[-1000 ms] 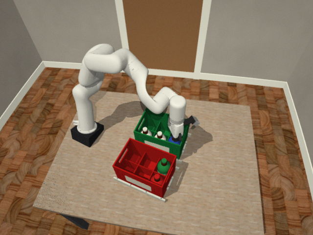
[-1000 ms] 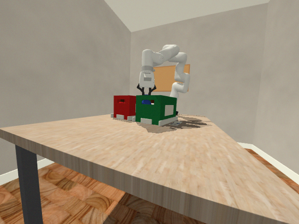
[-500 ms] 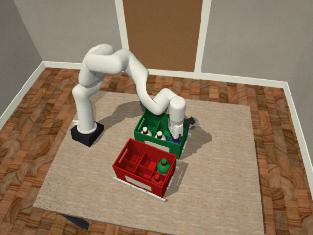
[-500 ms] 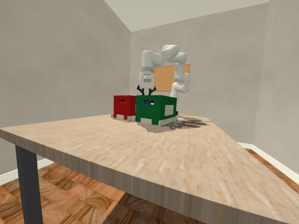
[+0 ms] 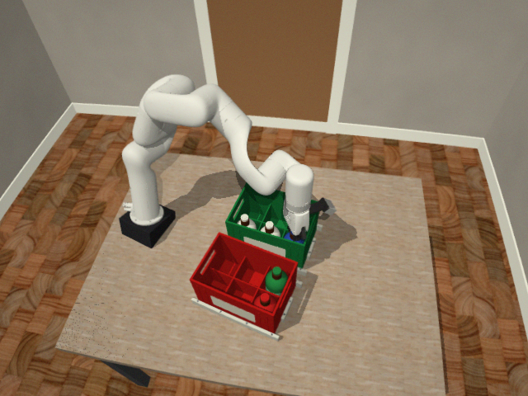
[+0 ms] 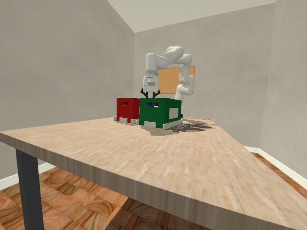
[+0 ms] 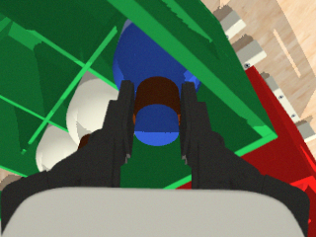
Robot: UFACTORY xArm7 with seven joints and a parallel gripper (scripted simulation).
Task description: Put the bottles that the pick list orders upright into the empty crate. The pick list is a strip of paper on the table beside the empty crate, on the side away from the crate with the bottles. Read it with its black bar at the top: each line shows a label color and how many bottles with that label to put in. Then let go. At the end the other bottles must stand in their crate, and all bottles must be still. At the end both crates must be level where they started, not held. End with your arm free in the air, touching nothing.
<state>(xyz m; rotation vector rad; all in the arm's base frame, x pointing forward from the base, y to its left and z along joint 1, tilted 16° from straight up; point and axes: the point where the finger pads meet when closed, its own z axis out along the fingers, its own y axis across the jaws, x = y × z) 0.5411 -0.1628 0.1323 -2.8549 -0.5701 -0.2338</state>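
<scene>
Claw (image 5: 299, 233) (image 6: 149, 96) (image 7: 157, 98) is clenched on the neck of the blue bottle (image 5: 291, 237) (image 6: 149, 106) (image 7: 148, 56), a pad on each side just below the cap. Bottle is approx. upright in a corner compartment of the green crate (image 5: 238, 233) (image 6: 152, 116) (image 7: 267, 134); can't tell if its base is fully down. Two white bottles stand in the same crate: the middle one (image 5: 268, 234) (image 7: 91, 110) next to the blue, the far one (image 5: 243, 223) (image 7: 55, 148) beyond it. Red crate (image 5: 204, 290) (image 6: 126, 112) (image 7: 278, 160) has a green bottle (image 5: 275, 281) and a red bottle (image 5: 265, 301)

Pick list (image 6: 180, 126) lies on the desk (image 5: 362, 298) (image 6: 173, 153) (image 7: 296, 30) on the green crate's side, so green is prob. the target & this is prob. a placement near its end. Text N/A at this size, so can't confirm qty or colors

Main risks, IMO: (1) release w/ base off the crate floor → bottle drops, rocks, maybe leans on a divider; (2) fingers opening in a tight corner → one shoves the rim or the neck, tipping the bottle or shifting the crate; (3) lift-off before pads are fully clear → bottle gets dragged up; (4) misread list → wrong count. Straight-up exit ASAP after release looks safest, w/ no sideways drift nr. the white necks

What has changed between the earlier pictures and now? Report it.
The black-fingered gripper has moved slightly down, lowering the blue-labelled bottle in the green plastic crate. Nothing was newly grasped or released; the bottle remains held. Both crates and the other bottles stayed put.
</scene>
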